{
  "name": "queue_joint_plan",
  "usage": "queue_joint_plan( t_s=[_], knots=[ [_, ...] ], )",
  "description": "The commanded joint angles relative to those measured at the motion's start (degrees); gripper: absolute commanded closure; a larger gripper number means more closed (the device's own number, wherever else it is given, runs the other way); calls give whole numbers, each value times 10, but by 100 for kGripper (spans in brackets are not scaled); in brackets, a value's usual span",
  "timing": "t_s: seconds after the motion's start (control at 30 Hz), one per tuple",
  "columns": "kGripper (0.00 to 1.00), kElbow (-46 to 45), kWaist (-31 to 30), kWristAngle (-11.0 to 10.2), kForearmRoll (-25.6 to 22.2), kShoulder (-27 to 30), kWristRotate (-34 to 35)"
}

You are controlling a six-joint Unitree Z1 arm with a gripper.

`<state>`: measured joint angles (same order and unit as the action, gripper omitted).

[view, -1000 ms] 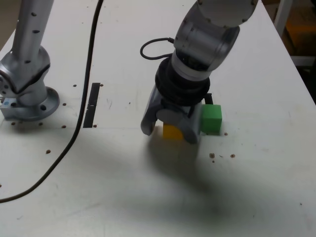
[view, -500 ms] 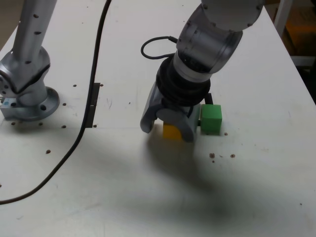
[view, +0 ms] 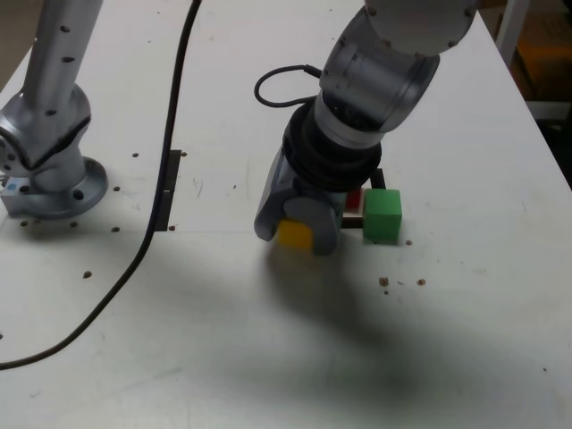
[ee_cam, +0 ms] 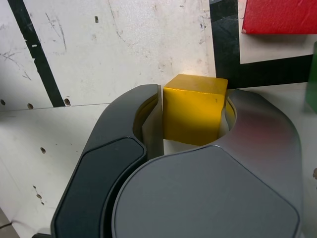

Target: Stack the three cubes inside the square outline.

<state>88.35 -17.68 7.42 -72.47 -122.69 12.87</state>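
Your yellow cube [ee_cam: 194, 109] is now clamped between the fingers [ee_cam: 153, 119], where half a second ago it still sat on the counter [view: 223, 340] under an open grip. In the exterior view it still looks at rest on the surface, though its shadow makes that hard to confirm. So the grasp seems made, and your next job is to lift it and carry it to the square outline [ee_cam: 225, 54]. The red cube [ee_cam: 277, 16] already lies inside that outline, near the fingers. The green cube [view: 382, 214] sits at the outline's edge on the exterior view's right, so mind it as you swing over. No brand, label or writing can be read anywhere.
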Motion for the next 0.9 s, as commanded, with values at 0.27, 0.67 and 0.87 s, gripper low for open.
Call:
queue_joint_plan(
  t_s=[0.27,0.67,0.87],
  knots=[
    [72,18,1,-7,-61,23,28],
    [72,52,22,-26,-108,60,17],
    [72,75,45,-36,-106,56,-9]
  ],
)
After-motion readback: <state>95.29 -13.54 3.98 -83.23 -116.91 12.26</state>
